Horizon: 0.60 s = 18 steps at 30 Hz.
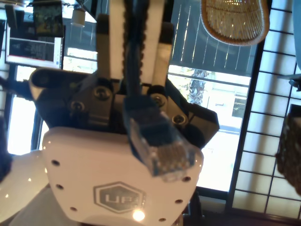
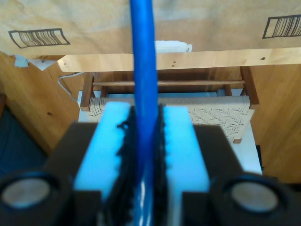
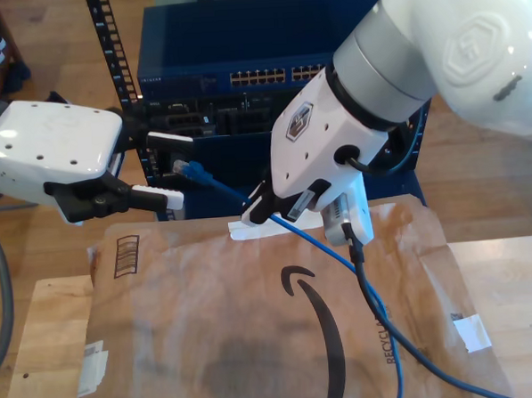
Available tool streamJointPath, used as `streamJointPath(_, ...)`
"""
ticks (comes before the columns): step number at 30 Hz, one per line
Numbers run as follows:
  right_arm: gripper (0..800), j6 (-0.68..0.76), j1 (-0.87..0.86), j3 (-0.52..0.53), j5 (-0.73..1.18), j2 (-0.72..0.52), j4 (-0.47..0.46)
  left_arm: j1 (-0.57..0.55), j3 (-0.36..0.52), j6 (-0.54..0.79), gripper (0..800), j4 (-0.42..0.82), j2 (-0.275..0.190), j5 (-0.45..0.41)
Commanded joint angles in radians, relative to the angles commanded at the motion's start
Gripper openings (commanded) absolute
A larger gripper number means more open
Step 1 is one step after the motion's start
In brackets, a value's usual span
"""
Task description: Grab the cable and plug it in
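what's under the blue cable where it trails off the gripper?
The cable lies on brown paper packaging spread over a wooden table. Whatever is beneath the paper is covered.

Cable (image 2: 142, 70) showing smooth, slightly glossy blue plastic jacket between ribbed black pads (image 2: 123, 155) of my second gripper (image 2: 142, 141). Plug (image 1: 162, 150) looking clear blue-tinted plastic with metal contacts. Facing gripper's housing (image 1: 117, 183) gleaming glossy white plastic, with matt black brackets and bright metal screws (image 1: 99, 92) behind plug. Brown paper (image 3: 255, 324) lying matt and creased beneath my second gripper. Tabletop (image 3: 512, 293) showing smooth pale wood. Rack (image 3: 239, 31) beyond looking matt blue painted metal.
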Motion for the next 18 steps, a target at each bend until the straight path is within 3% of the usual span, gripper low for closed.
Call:
streamJointPath(9, 1, 0.000, 0.000, 0.000, 0.000, -0.002, 0.000, 0.000, 0.002, -0.041, 630, 0.005, 0.000, 0.018)
streamJointPath(18, 2, 0.000, 0.003, 0.002, 0.000, 0.000, 0.000, 0.023, 0.015, -0.043, 402, 0.002, 0.002, 0.017)
